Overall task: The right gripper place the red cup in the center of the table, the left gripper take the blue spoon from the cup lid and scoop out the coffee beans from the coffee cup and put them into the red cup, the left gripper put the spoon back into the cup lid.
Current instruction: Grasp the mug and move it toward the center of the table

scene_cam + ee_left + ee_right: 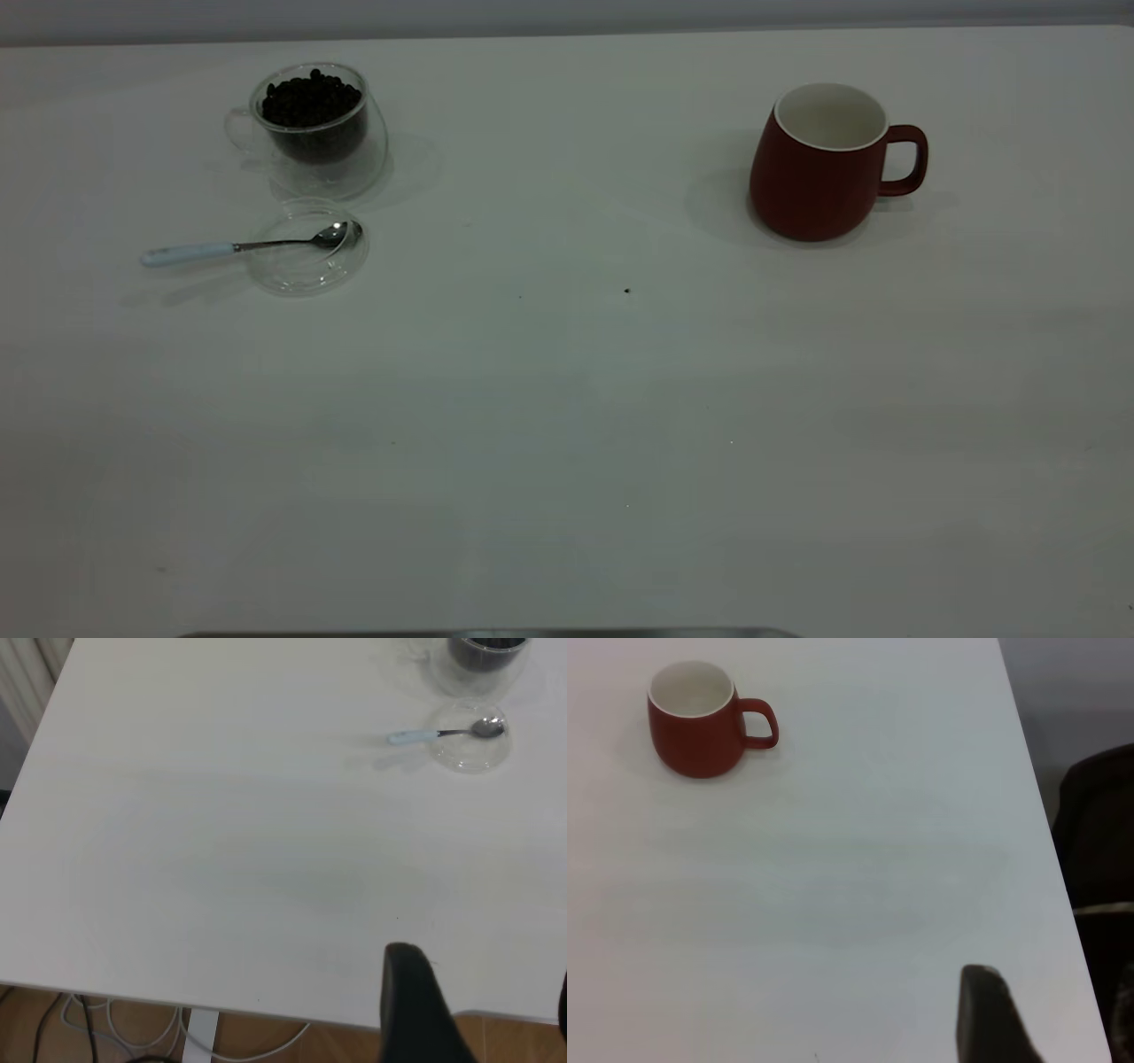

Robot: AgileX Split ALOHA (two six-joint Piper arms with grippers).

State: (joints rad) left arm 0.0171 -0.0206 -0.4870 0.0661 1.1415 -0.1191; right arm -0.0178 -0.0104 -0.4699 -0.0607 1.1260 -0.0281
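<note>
Exterior view misses both arms. Left gripper's black finger (416,1010) hangs over the white table (567,399) edge, well short of the blue-handled metal spoon (244,245) lying across the clear round lid (306,266) beside the bean-filled (310,99) glass coffee cup (314,133). Right gripper's finger (990,1014) sits far from the dark-red mug (700,722). Both are part open.

Lab-like test bench: bare white table (567,425), loose cables (106,1028) on wood floor (292,1050) beneath

The white worktop (567,399) carries four things. At its far left stands the coffee cup (314,133), filled with coffee beans (310,99). Just in front of it lies the cup lid (306,252), with the blue spoon (244,246) resting across it, handle pointing left onto the worktop. Well apart, at the far right, stands the red cup (819,164), upright, handle to the right.
</note>
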